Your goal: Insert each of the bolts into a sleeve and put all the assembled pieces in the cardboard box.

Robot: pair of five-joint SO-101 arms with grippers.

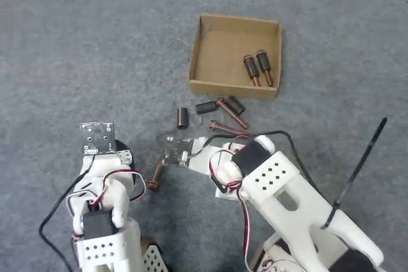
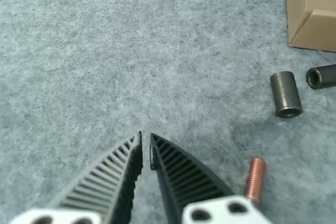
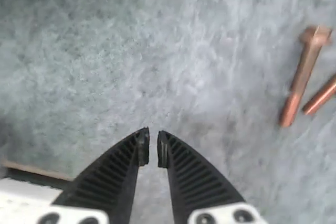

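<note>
**A:** What are we looking at, starting with the big things?

**B:** We are looking down on the grey tabletop [image 1: 76,62], with both arms sitting at six o'clock. The cardboard box [image 1: 233,87] is lying toward one o'clock, and two assembled pieces [image 1: 252,70] are resting inside it.

**A:** And the end effectors?

**B:** The left end effector [image 2: 146,137] is hanging clenched over bare carpet, gripping nothing. The right end effector [image 3: 153,132] is doing the same, its jaws nearly meeting on nothing.

**A:** Where are the loose parts lying?

**B:** They are lying mid-tabletop, at seven o'clock from the box. We are seeing a sleeve [image 2: 286,94] and a second sleeve [image 2: 321,76] ahead of the left end effector, with a bolt [image 2: 255,178] just beside its finger. Two more bolts [image 3: 304,77] are lying near the right one.

**A:** Which step are we judging to be in hand?

**B:** We are judging that the third pairing is only beginning, since nothing is being held. The next move is calling for one end effector to open around a bolt's shank and the other to take a sleeve. Then the two axes need lining up for insertion.
</note>
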